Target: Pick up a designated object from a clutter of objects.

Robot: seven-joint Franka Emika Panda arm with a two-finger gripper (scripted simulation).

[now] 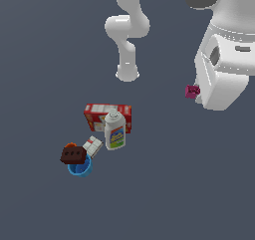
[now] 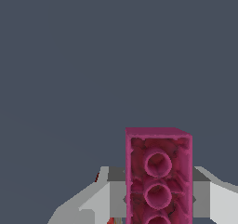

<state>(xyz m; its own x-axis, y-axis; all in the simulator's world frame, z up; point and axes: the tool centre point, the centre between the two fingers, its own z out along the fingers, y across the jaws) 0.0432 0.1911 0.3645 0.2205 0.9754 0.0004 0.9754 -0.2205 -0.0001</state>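
The designated object [image 1: 191, 91], a tiny magenta-pink blocky piece with round holes [image 2: 158, 176], sits between the fingers of my gripper [image 1: 196, 92], which is shut on it. The grey fingers [image 2: 100, 200] flank the piece on both sides in the wrist view. My hand holds the piece well off to the exterior view's right of the clutter of objects. That clutter has a red cracker box [image 1: 99, 114], a white labelled bottle [image 1: 115, 130], a small white box [image 1: 92, 146], a dark brown holed brick [image 1: 73, 155], a blue cup [image 1: 81, 169] and an orange item [image 1: 70, 145].
The arm's white base and links [image 1: 127, 35] stand behind the clutter. The wide white wrist housing [image 1: 224, 69] fills the exterior view's upper right. The floor is plain dark grey all around.
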